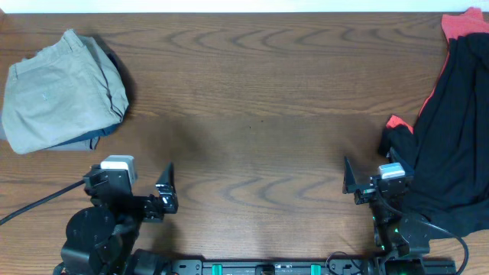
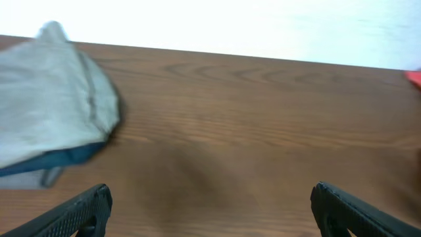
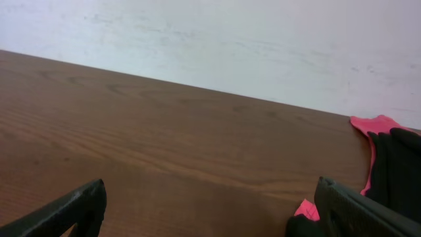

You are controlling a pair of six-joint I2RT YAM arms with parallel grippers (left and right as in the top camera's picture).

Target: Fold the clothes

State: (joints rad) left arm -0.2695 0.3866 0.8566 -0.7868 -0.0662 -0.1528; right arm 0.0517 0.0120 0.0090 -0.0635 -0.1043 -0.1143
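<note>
Folded khaki-beige shorts (image 1: 61,90) lie at the far left of the table on top of a navy piece (image 1: 98,136); they also show in the left wrist view (image 2: 46,105). A black-and-red garment (image 1: 454,122) lies spread at the right edge and shows in the right wrist view (image 3: 388,161). My left gripper (image 1: 164,195) is open and empty near the front left, over bare wood (image 2: 210,210). My right gripper (image 1: 359,183) is open and empty, its right finger next to the black-and-red garment (image 3: 210,210).
The wooden table (image 1: 252,114) runs between the two piles. A cable (image 1: 30,205) trails from the left wrist camera to the left edge. A white wall lies beyond the table's far edge (image 3: 230,39).
</note>
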